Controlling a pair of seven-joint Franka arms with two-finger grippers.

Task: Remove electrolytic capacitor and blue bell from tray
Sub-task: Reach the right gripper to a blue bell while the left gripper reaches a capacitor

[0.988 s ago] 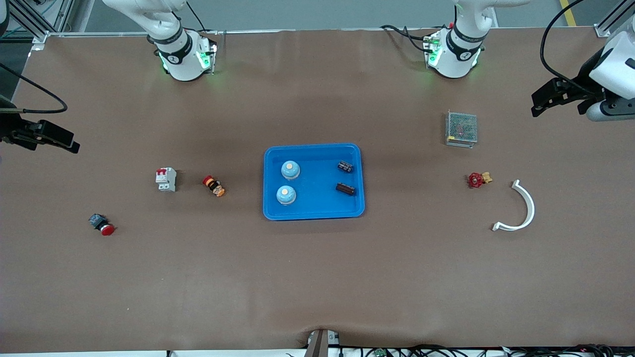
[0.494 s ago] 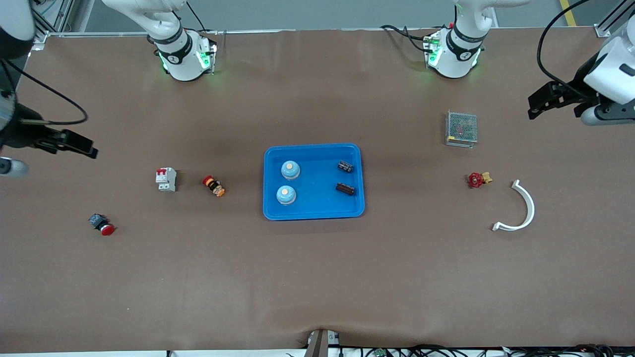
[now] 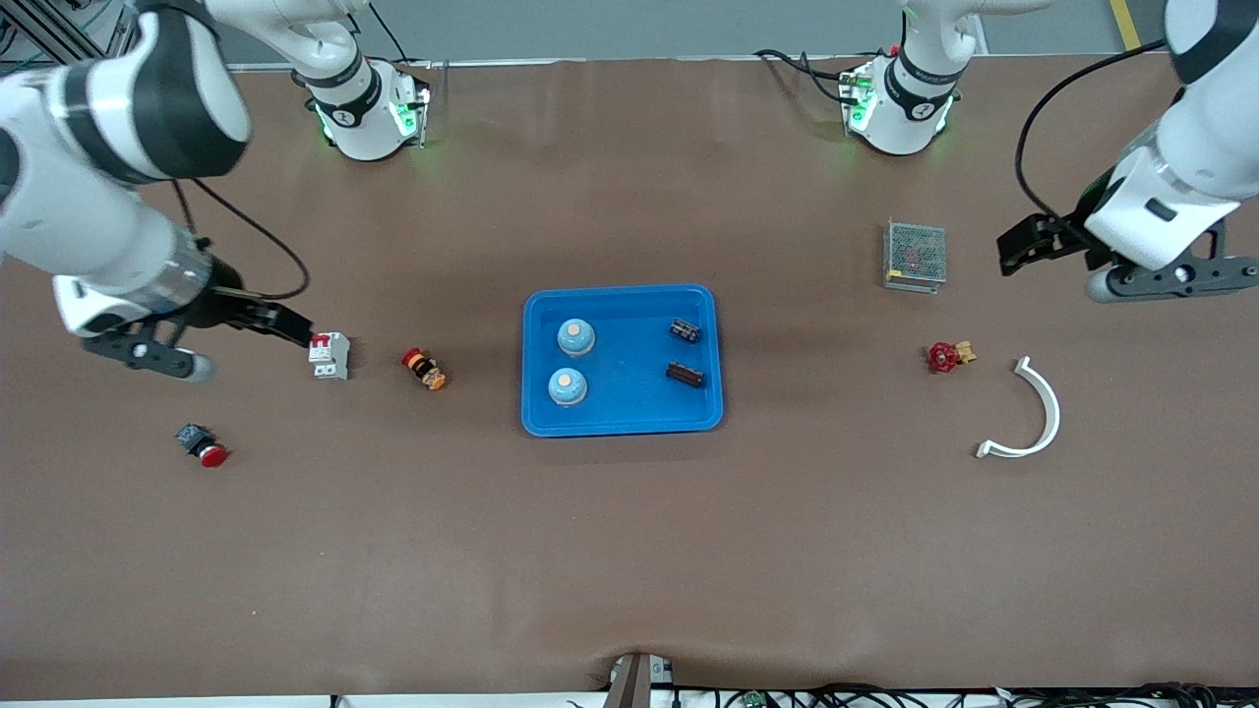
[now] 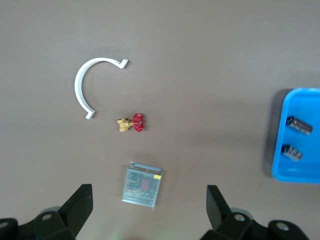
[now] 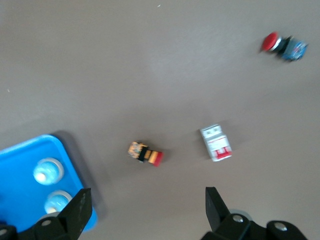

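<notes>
Both arms are up with nothing in them — right gripper [image 3: 295,329] spread wide over the circuit breaker [image 3: 329,355], left gripper [image 3: 1018,251] likewise spread beside the mesh-cased power supply [image 3: 915,256] — so each should move across to the tray, then down inside it, right onto a blue bell [image 3: 568,386], left across an electrolytic capacitor [image 3: 686,374], clear of the rim.

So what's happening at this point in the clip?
Nothing is being handled yet. The blue tray sits mid-table with two blue bells and two dark capacitors inside. The right gripper, open and empty, is over the table at the white circuit breaker, toward the right arm's end. The left gripper, also open and empty, is over the table beside the mesh-covered box, toward the left arm's end.
</notes>
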